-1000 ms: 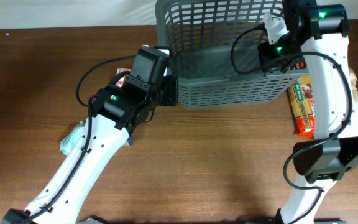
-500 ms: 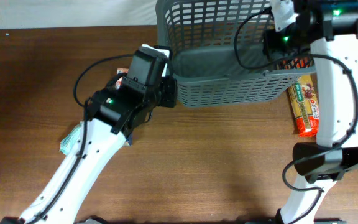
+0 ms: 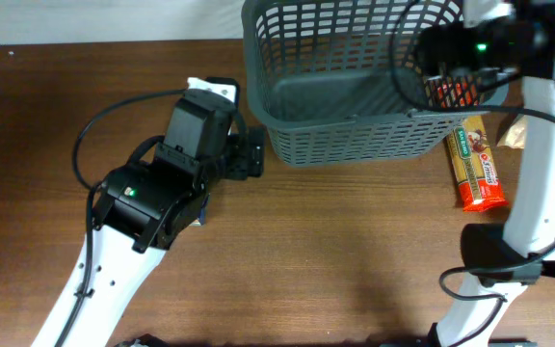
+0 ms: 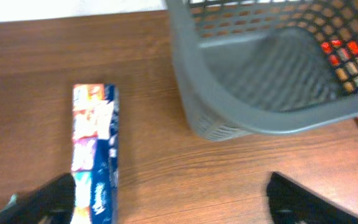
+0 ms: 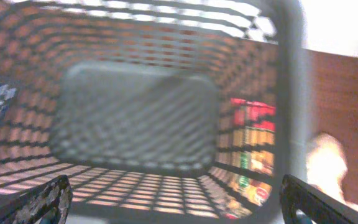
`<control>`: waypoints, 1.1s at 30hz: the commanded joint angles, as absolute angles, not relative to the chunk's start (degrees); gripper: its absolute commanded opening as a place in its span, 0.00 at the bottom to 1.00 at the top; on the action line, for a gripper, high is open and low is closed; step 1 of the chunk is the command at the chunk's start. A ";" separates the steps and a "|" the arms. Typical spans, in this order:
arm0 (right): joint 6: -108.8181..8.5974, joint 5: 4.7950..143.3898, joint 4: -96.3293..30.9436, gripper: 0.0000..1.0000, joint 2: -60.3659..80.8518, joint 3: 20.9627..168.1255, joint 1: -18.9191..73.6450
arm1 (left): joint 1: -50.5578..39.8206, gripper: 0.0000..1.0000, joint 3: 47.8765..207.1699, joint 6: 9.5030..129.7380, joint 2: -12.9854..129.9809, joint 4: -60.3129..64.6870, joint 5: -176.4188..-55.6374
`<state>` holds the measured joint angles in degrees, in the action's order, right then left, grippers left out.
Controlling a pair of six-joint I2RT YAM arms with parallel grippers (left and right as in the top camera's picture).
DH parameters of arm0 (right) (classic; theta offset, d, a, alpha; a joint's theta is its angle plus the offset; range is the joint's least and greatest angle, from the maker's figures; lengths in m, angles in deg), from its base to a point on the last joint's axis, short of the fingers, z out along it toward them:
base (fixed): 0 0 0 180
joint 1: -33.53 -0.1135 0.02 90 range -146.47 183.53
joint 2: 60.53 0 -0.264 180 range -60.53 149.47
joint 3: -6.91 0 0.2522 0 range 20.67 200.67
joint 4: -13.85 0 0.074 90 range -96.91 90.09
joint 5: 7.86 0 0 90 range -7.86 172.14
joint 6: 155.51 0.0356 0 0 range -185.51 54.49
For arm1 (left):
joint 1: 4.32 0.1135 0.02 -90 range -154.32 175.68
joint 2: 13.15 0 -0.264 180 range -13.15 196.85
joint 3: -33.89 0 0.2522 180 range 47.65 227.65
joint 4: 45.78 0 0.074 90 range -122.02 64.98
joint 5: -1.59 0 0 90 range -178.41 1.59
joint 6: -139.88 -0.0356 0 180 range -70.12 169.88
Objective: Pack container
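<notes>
Overhead, I see the counter (image 3: 355, 251) with the container (image 3: 355, 145) at its far edge, right of centre. Its floor looks bare, so I judge that nothing is packed yet. A red-and-green packet (image 3: 476, 166) lies just beside the container toward the right edge, and a blue box (image 4: 95, 155) lies off its left side; both are left to load. My left pincer (image 4: 173, 194) is spread wide near the blue box. My right pincer (image 5: 176, 198) is equally apart over the container. Each holds nothing.
</notes>
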<state>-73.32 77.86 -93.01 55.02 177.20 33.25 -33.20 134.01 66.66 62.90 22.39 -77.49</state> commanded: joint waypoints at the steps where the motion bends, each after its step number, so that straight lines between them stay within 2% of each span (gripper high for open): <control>1: -70.26 82.23 -93.79 0.99 52.81 178.42 39.72 | -33.01 1.00 134.93 66.55 61.48 24.08 -70.87; 7: -66.68 82.15 -94.47 0.99 51.98 178.42 51.66 | -33.01 1.00 134.93 66.53 61.48 24.67 -68.82; 9: -66.79 79.35 -94.86 0.99 51.96 178.40 57.43 | -33.01 1.00 134.93 66.53 61.50 24.67 -67.61; 14: -71.29 69.54 -94.71 0.99 52.13 178.40 64.79 | -33.01 1.00 134.93 66.51 61.50 24.73 -64.21; 21: -70.74 69.73 -94.21 0.99 54.01 177.96 66.61 | -33.01 1.00 134.91 66.51 61.50 26.22 -63.27; 25: -64.06 75.76 -94.41 0.99 55.32 177.96 66.61 | -33.01 1.00 134.91 66.53 61.50 27.44 -63.29; 33: -63.92 74.82 -93.71 0.99 55.37 177.96 66.54 | -33.01 0.99 134.91 66.53 61.50 27.88 -63.31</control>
